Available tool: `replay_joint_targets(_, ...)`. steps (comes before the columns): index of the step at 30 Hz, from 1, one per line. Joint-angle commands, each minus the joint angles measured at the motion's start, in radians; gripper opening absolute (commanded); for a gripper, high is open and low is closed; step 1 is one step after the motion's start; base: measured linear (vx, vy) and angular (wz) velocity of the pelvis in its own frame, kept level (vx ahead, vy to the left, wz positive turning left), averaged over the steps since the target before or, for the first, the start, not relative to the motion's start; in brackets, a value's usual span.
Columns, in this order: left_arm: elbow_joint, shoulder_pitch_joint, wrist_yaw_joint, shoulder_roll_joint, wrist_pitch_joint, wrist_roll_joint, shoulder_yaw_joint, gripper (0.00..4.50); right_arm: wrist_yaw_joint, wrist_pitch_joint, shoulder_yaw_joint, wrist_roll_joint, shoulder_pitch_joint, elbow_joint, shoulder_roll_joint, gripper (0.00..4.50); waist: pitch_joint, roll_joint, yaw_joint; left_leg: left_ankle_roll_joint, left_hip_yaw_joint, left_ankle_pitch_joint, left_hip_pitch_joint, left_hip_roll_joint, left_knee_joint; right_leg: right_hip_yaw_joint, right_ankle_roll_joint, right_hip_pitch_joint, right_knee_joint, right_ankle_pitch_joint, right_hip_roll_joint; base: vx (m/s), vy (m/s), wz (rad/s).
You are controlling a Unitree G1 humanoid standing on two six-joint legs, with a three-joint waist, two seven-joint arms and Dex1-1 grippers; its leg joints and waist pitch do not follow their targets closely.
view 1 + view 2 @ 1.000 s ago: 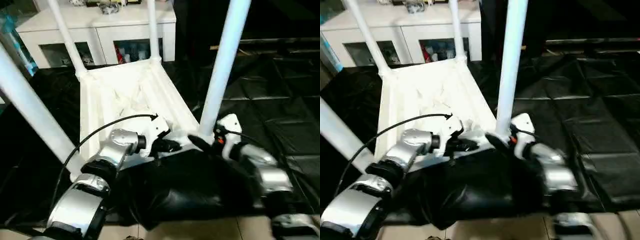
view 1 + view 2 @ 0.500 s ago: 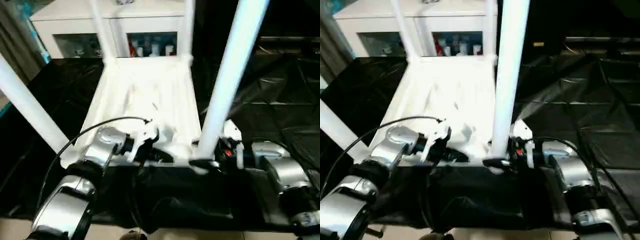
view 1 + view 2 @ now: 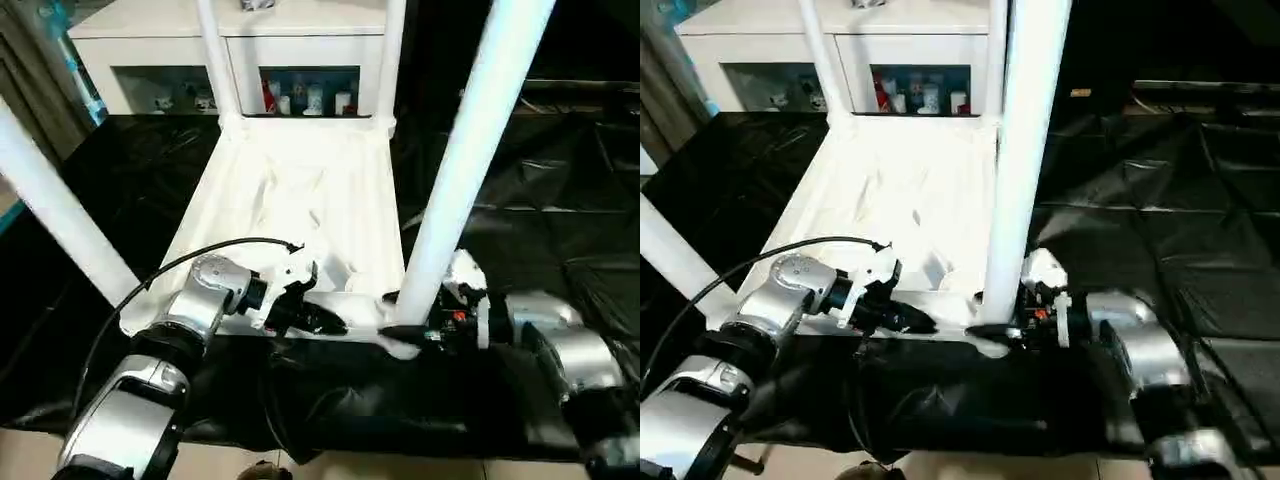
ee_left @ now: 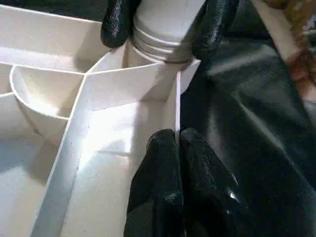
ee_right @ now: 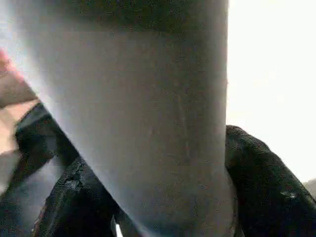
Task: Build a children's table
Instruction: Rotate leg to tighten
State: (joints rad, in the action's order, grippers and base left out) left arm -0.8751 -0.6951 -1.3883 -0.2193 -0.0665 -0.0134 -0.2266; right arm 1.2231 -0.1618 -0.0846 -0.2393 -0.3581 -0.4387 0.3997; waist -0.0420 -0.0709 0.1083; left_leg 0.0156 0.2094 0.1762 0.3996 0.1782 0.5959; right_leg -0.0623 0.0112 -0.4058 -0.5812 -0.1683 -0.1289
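Right gripper (image 3: 992, 328) has closed round the near-right leg (image 3: 470, 170) at its socket; left gripper (image 4: 176, 148) pinched shut on the upturned children's table (image 3: 290, 200) rim, at the work table (image 3: 560, 210) near edge. Risk: leg cocks, jams.

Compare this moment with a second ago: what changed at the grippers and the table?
The right gripper swung in and closed around the near right leg at its base. The left gripper stayed shut, pinching the table at its near edge wall. The table stays upside down, four legs up.
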Motion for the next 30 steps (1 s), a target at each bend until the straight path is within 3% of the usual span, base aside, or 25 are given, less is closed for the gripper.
replay_joint_targets(1,-0.020,-0.029,0.112,0.055,-0.021,0.003,0.024,0.00,-0.123,-0.004,-0.031,0.041,0.010,-0.035,-0.062,2.67,0.058,0.022,-0.007,-0.047,-0.023,0.279,-0.031,0.053,-0.085,0.024,0.202,0.034,0.067,-0.294,-0.032,0.000,0.000,0.00)
replay_joint_targets(3,-0.045,-0.044,0.190,0.081,-0.024,-0.012,0.029,0.00,-0.236,0.007,-0.027,0.077,0.009,-0.073,-0.104,2.67,0.052,0.023,-0.016,-0.006,-0.029,0.356,-0.036,0.051,-0.092,0.022,0.168,0.034,0.077,-0.416,-0.036,0.000,0.000,0.00)
replay_joint_targets(4,-0.062,-0.055,0.243,0.100,-0.027,-0.018,0.035,0.00,-0.316,0.016,-0.023,0.099,0.005,-0.103,-0.135,2.67,0.044,0.019,-0.031,0.027,-0.034,0.440,-0.045,0.048,-0.098,0.020,0.135,0.025,0.090,-0.524,-0.036,0.000,0.000,0.00)
replay_joint_targets(6,-0.071,-0.065,0.288,0.119,-0.025,-0.023,0.036,0.00,-0.390,0.016,-0.011,0.106,-0.006,-0.134,-0.170,2.66,0.040,0.022,-0.047,0.050,-0.046,0.510,-0.050,0.043,-0.101,0.011,0.087,0.024,0.103,-0.637,-0.039,-0.029,0.007,-0.05)
replay_joint_targets(7,-0.076,-0.071,0.316,0.131,-0.024,-0.027,0.036,0.00,-0.436,0.013,-0.002,0.108,-0.014,-0.152,-0.192,2.66,0.039,0.024,-0.052,0.052,-0.049,0.525,-0.051,0.042,-0.101,0.009,0.073,0.025,0.108,-0.655,-0.038,-0.058,0.014,-0.09)
replay_joint_targets(8,-0.079,-0.078,0.352,0.151,-0.020,-0.029,0.038,0.00,-0.515,0.009,0.016,0.110,-0.032,-0.180,-0.226,2.66,0.039,0.018,-0.060,0.058,-0.052,0.546,-0.054,0.043,-0.104,0.011,0.068,0.018,0.111,-0.651,-0.036,-0.057,0.017,-0.06)
replay_joint_targets(9,-0.079,-0.079,0.356,0.154,-0.020,-0.029,0.038,0.00,-0.523,0.009,0.018,0.110,-0.034,-0.182,-0.230,2.66,0.037,0.015,-0.070,0.061,-0.055,0.589,-0.062,0.041,-0.103,0.002,0.064,0.014,0.119,-0.661,-0.033,-0.057,0.017,-0.04)
replay_joint_targets(11,-0.083,-0.093,0.459,0.217,-0.015,-0.035,0.037,0.00,-0.712,0.015,0.060,0.111,-0.096,-0.253,-0.332,2.66,0.034,0.003,-0.086,0.070,-0.061,0.644,-0.062,0.040,-0.109,-0.011,0.054,0.017,0.124,-0.659,-0.029,-0.054,0.021,-0.05)
replay_joint_targets(12,-0.084,-0.094,0.470,0.225,-0.015,-0.037,0.036,0.00,-0.728,0.017,0.063,0.112,-0.103,-0.259,-0.344,2.66,0.032,0.005,-0.094,0.074,-0.064,0.665,-0.062,0.039,-0.111,-0.018,0.047,0.019,0.127,-0.661,-0.026,0.000,0.000,0.00)
replay_joint_targets(14,-0.084,-0.094,0.472,0.227,-0.015,-0.037,0.035,0.00,-0.732,0.019,0.063,0.112,-0.105,-0.261,-0.348,2.66,0.033,-0.001,-0.105,0.071,-0.068,0.721,-0.069,0.040,-0.117,-0.034,0.031,0.030,0.135,-0.637,-0.022,0.000,0.000,0.00)
replay_joint_targets(15,-0.083,-0.091,0.467,0.235,-0.020,-0.040,0.032,0.00,-0.718,0.035,0.052,0.117,-0.107,-0.255,-0.358,2.66,0.031,-0.006,-0.107,0.066,-0.063,0.745,-0.081,0.041,-0.119,-0.043,0.034,0.025,0.145,-0.613,-0.020,0.000,0.000,0.00)
replay_joint_targets(16,-0.078,-0.086,0.446,0.237,-0.026,-0.039,0.028,0.00,-0.671,0.050,0.041,0.110,-0.101,-0.235,-0.362,3.22,0.031,-0.007,-0.110,0.063,-0.062,0.750,-0.083,0.041,-0.120,-0.048,0.034,0.027,0.146,-0.600,-0.019,0.000,0.000,0.00)
replay_joint_targets(18,-0.078,-0.083,0.421,0.236,-0.034,-0.037,0.024,0.00,-0.626,0.063,0.031,0.099,-0.095,-0.217,-0.362,3.41,0.033,-0.006,-0.110,0.056,-0.060,0.740,-0.080,0.043,-0.125,-0.043,0.046,0.035,0.143,-0.561,-0.025,0.000,0.000,0.00)
replay_joint_targets(20,-0.075,-0.077,0.378,0.225,-0.048,-0.032,0.020,0.00,-0.554,0.067,0.023,0.075,-0.083,-0.189,-0.349,3.54,0.033,-0.004,-0.108,0.044,-0.057,0.683,-0.077,0.038,-0.120,-0.032,0.064,0.032,0.146,-0.577,-0.039,0.000,0.000,0.00)
replay_joint_targets(22,-0.072,-0.072,0.339,0.207,-0.054,-0.031,0.015,0.00,-0.491,0.072,0.016,0.067,-0.076,-0.169,-0.320,3.66,0.036,-0.002,-0.103,0.031,-0.055,0.635,-0.066,0.040,-0.120,-0.022,0.074,0.038,0.142,-0.566,-0.044,0.000,0.000,0.00)
replay_joint_targets(25,-0.065,-0.064,0.279,0.177,-0.063,-0.031,0.003,0.00,-0.388,0.064,0.005,0.043,-0.060,-0.127,-0.266,3.89,0.044,0.002,-0.091,0.005,-0.049,0.520,-0.047,0.047,-0.122,-0.006,0.127,0.049,0.122,-0.462,-0.046,0.000,0.000,0.00)
replay_joint_targets(26,-0.063,-0.062,0.256,0.165,-0.066,-0.029,0.000,0.00,-0.340,0.055,-0.003,0.031,-0.052,-0.106,-0.238,3.89,0.048,0.000,-0.085,-0.004,-0.043,0.467,-0.043,0.050,-0.121,-0.002,0.160,0.051,0.112,-0.387,-0.043,0.000,0.000,0.00)
replay_joint_targets(28,-0.062,-0.062,0.241,0.158,-0.068,-0.028,-0.001,0.00,-0.309,0.051,-0.008,0.024,-0.047,-0.094,-0.221,3.89,0.053,0.009,-0.070,-0.031,-0.030,0.388,-0.040,0.048,-0.111,0.005,0.192,0.049,0.099,-0.306,-0.041,0.000,0.000,0.00)
replay_joint_targets(30,-0.057,-0.061,0.176,0.129,-0.067,-0.023,-0.003,0.00,-0.211,0.038,-0.023,0.012,-0.034,-0.056,-0.159,3.89,0.053,0.013,-0.051,-0.059,-0.023,0.337,-0.044,0.049,-0.099,0.014,0.199,0.040,0.096,-0.334,-0.042,0.029,-0.019,0.04)
